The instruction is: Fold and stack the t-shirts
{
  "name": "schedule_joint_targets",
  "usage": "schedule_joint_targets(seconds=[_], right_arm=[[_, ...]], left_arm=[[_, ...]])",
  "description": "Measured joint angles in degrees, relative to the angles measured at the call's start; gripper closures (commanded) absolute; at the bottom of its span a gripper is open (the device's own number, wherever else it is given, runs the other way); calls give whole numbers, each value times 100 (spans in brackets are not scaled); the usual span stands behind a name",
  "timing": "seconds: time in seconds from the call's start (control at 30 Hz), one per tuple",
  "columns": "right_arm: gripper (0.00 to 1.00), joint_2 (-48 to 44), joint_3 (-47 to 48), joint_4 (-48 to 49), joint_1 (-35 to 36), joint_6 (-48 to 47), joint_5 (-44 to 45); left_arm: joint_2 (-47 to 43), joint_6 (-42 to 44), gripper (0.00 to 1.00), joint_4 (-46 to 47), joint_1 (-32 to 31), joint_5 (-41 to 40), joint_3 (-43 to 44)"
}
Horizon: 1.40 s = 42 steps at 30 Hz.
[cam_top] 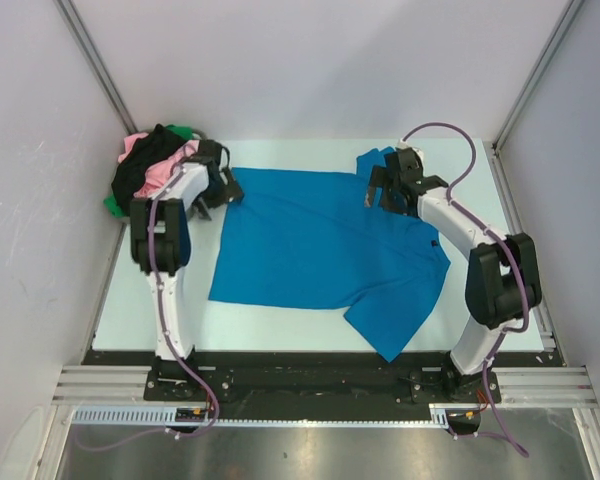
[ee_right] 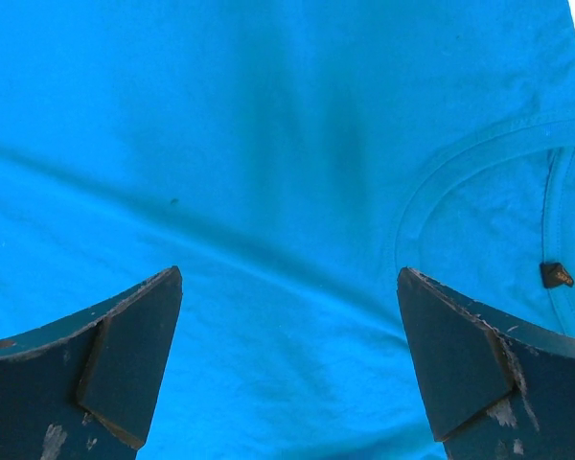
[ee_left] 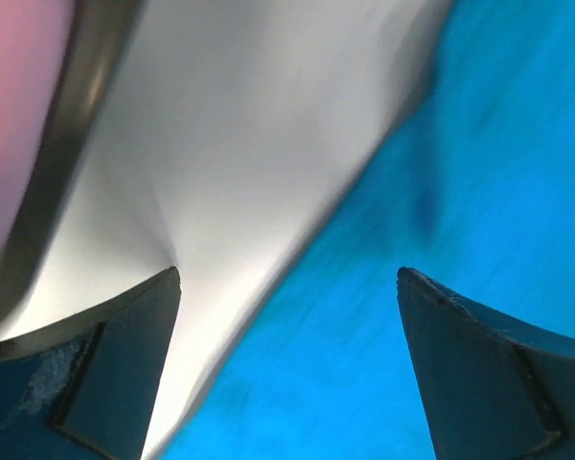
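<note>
Both wide open, left tool [ee_left: 287, 274] and right tool [ee_right: 287, 274] hover over the shirt [cam_top: 320, 235], likely soft and limp; pinch its edge beneath each.

We see a pale surface [cam_top: 270, 328] carrying a bright blue t-shirt [cam_top: 320, 240] spread flat across its middle, and a heap of pink, black and green shirts [cam_top: 150, 165] at its far-left corner.

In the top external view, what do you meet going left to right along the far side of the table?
heap of pink, black and green t-shirts → left gripper → blue t-shirt → right gripper
</note>
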Motion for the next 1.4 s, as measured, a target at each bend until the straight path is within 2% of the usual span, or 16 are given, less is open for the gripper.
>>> schedule_joint_targets(seconds=[0.17, 0.3, 0.5, 0.53, 0.57, 0.7, 0.87, 0.93, 0.97, 1.07, 1.17, 1.4], right_arm=[[0, -758, -623, 2, 120, 70, -105], [0, -1729, -1366, -179, 348, 133, -234], [0, -2920, -2341, -411, 1152, 251, 7], [0, -3132, -2522, -442, 1366, 297, 46], [1, -3318, -2649, -494, 1523, 323, 70], [0, -3958, -2957, -632, 2166, 463, 330], [0, -4079, -3012, -804, 2863, 686, 763], [0, -4070, -3119, -940, 3042, 815, 935], [0, -4070, -3147, -964, 3071, 857, 973], [1, -4070, -3189, -1062, 3136, 984, 1038], [11, -4074, -3191, -1156, 3158, 1132, 1084], [21, -3884, -3327, -1663, 3112, 2015, 1209]], left_arm=[[-2118, -175, 0, 358, -168, 46, -2848], [-4291, -264, 0, 890, -479, 205, -5047], [-5855, -479, 3, 1473, -772, 341, -7160], [-6033, -560, 3, 1469, -828, 343, -7449], [-6181, -621, 8, 1460, -876, 289, -7606], [-6577, -935, 8, 1766, -922, 238, -7928], [-6509, -1167, 11, 2035, -922, 48, -7969], [-6297, -1257, 33, 2179, -922, -55, -7858], [-6234, -1303, 59, 2218, -922, -105, -7853], [-6057, -1432, 100, 2326, -907, -282, -7873], [-6037, -1517, 100, 2409, -894, -299, -7917], [-6242, -1563, 100, 2503, -883, -234, -8083]])
